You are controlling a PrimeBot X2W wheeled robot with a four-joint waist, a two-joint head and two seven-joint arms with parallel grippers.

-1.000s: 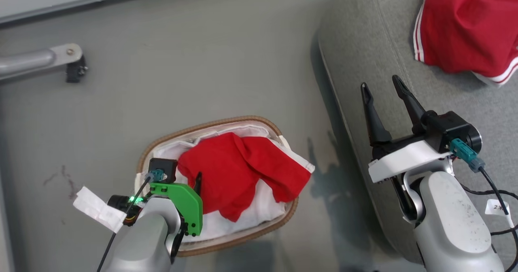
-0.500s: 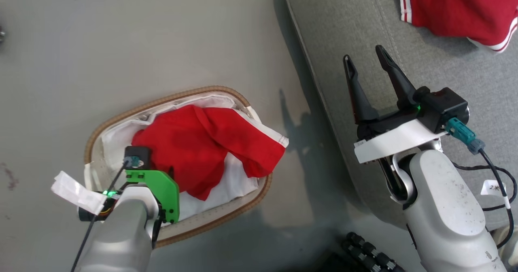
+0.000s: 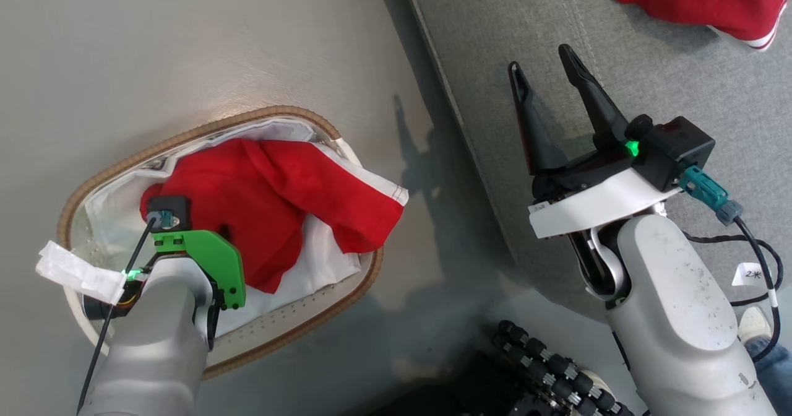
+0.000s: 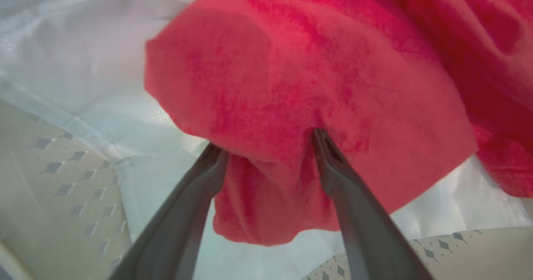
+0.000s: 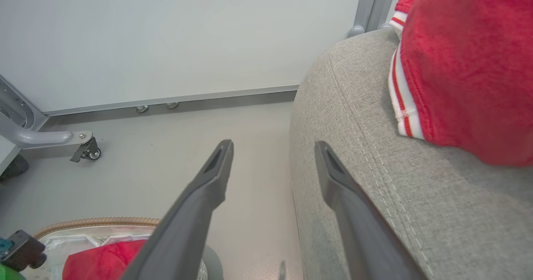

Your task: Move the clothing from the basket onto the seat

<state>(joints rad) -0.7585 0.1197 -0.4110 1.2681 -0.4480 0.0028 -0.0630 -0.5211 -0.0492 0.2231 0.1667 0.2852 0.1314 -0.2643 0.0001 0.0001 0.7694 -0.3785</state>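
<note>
The left claw has sunk into the basket — its tips, bare a second ago, now press into the red garment, a fold bunched between them. It stands wide open, nothing gripped yet; closing looks like the next step. Farther off, the right claw hangs open, empty, over the edge of the seat — the other garment beyond it.

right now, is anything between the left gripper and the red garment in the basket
Nothing visible does. The left gripper is at the red garment inside the basket, open fingers pressed into the cloth, with a fold bulging between them.
</note>
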